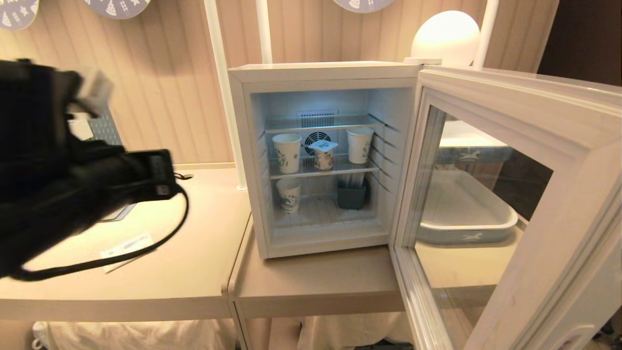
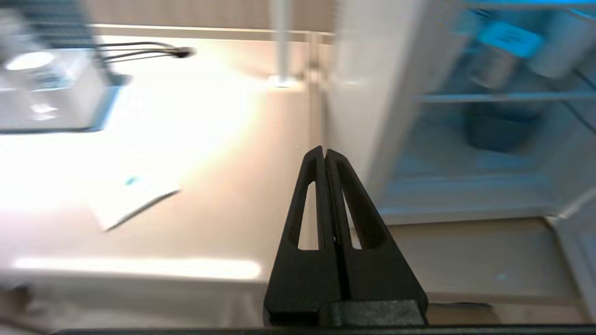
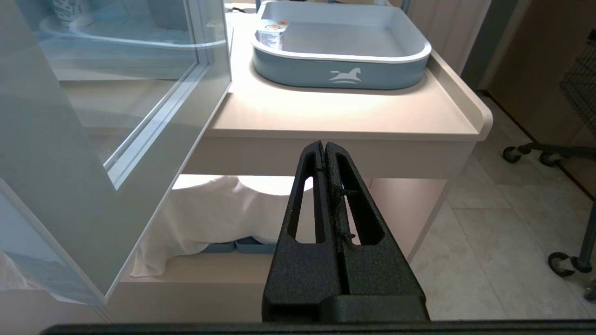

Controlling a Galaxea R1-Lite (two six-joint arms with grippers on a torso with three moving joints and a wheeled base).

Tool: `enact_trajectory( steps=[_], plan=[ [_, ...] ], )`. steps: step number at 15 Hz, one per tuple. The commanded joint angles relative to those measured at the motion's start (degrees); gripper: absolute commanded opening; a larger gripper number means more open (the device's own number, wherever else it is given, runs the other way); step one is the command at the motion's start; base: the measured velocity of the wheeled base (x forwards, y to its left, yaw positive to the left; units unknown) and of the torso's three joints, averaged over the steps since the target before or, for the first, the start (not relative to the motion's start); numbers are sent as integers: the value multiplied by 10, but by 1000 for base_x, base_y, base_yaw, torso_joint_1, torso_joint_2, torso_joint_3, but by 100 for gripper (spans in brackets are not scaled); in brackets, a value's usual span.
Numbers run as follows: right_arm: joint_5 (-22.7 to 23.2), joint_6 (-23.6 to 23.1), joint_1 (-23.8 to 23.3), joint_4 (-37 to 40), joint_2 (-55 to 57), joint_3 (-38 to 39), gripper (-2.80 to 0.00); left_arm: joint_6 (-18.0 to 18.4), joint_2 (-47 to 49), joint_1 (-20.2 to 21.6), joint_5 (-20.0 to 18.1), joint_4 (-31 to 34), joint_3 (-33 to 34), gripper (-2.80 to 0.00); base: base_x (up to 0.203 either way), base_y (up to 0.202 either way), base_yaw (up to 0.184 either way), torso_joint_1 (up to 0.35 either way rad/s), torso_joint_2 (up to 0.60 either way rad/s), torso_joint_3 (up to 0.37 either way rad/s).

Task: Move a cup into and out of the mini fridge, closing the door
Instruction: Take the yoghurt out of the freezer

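- The left gripper (image 2: 324,156) is hanging pinched shut and empty, well left of the mini fridge (image 1: 320,155).
- The cup (image 1: 323,154) is sitting mid-shelf; the door (image 1: 510,209) is standing wide.
- Judged: retrieval is beginning; fingers need spreading first.
- The right gripper (image 3: 324,149) is idling shut.

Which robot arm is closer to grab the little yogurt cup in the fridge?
Probably the left. The left gripper is raised beside the open mini fridge, where the cup sits on the middle shelf. The right gripper hangs low behind the open door.
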Motion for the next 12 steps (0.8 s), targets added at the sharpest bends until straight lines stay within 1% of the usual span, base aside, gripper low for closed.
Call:
enact_trajectory(
  steps=[1, 2, 3, 4, 5, 8, 9, 10, 11, 12],
  plan=[
    [0, 0, 0, 0, 0, 0, -280, -1, -173, 39, 9, 88, 9, -280, 0, 0, 0, 0, 0, 0],
    [0, 0, 0, 1, 0, 0, -280, -1, -230, 77, 11, 139, 13, -280, 0, 0, 0, 0, 0, 0],
    [0, 0, 0, 1, 0, 0, -280, -1, -282, 130, 13, 190, 17, -280, 0, 0, 0, 0, 0, 0],
    [0, 1, 0, 0, 0, 0, -280, -2, -326, 168, 14, 229, 20, -280, 0, 0, 0, 0, 0, 0],
    [0, 2, 0, 1, 0, 0, -280, -2, -370, 191, 12, 259, 26, -280, 0, 0, 0, 0, 0, 0],
    [-1, 3, 0, 1, 0, 0, -280, -3, -499, 232, -16, 352, 55, -280, 0, 0, 0, 0, 0, 0],
    [-1, 3, 0, 1, 0, 0, -280, -3, -536, 265, -32, 386, 64, -280, 0, 0, 0, 0, 0, 0],
    [-1, 3, 0, 1, 0, 0, -280, -3, -571, 295, -61, 407, 76, -280, 0, 0, 0, 0, 0, 0],
    [-1, 3, 0, 1, 0, 0, -280, -2, -606, 310, -105, 415, 90, -280, 0, 0, 0, 0, 0, 0],
    [-1, 3, 0, 1, 0, 0, -280, 0, -649, 316, -156, 418, 105, -280, 0, 0, 0, 0, 0, 0]
  ],
)
